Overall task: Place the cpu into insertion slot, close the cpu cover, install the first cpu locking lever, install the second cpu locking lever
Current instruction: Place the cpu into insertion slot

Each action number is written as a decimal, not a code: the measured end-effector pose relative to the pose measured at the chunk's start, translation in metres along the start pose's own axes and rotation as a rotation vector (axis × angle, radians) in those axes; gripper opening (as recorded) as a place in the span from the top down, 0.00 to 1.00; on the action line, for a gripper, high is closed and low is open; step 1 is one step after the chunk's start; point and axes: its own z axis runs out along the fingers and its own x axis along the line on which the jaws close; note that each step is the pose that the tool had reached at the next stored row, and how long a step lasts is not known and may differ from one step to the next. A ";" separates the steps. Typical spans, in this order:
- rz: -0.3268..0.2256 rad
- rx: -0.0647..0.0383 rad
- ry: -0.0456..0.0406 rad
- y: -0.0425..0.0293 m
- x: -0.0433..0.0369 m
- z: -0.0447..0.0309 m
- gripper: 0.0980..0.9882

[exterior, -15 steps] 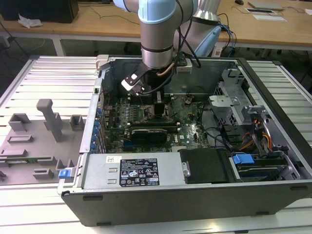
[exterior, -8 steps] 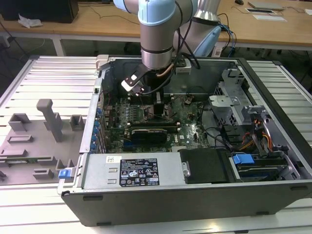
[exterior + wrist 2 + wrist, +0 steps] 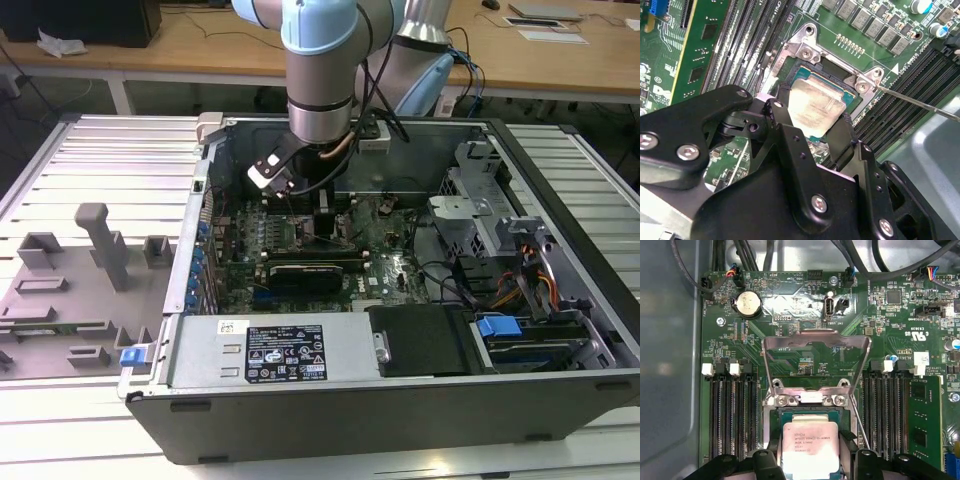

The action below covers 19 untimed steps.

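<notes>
Cpu (image 3: 816, 104) in the pincer's (image 3: 811, 116) grasp, tight between both fingers (image 3: 776, 114), just over the insertion slot (image 3: 835, 72)

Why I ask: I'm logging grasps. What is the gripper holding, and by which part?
The gripper holds the cpu by two opposite edges, a finger on each, at the slot.

Looks like a robotics lab or test workshop. Told by an industrial arm (image 3: 320, 70) reaching over a slatted metal counter (image 3: 110, 150), an opened desktop computer case (image 3: 400, 410) laid on it with its motherboard (image 3: 805, 355) exposed, grey block-shaped fixtures (image 3: 100, 245) alongside, and pale wooden counters (image 3: 200, 45) behind.
</notes>
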 end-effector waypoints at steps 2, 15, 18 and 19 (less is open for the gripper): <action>0.000 0.000 0.0001 0.0000 0.0000 0.0001 0.49; -0.002 0.000 -0.0308 0.0003 -0.0001 -0.0030 0.42; -0.002 0.000 -0.0311 0.0003 -0.0001 -0.0037 0.42; -0.002 0.000 -0.0309 0.0004 0.0000 -0.0047 0.42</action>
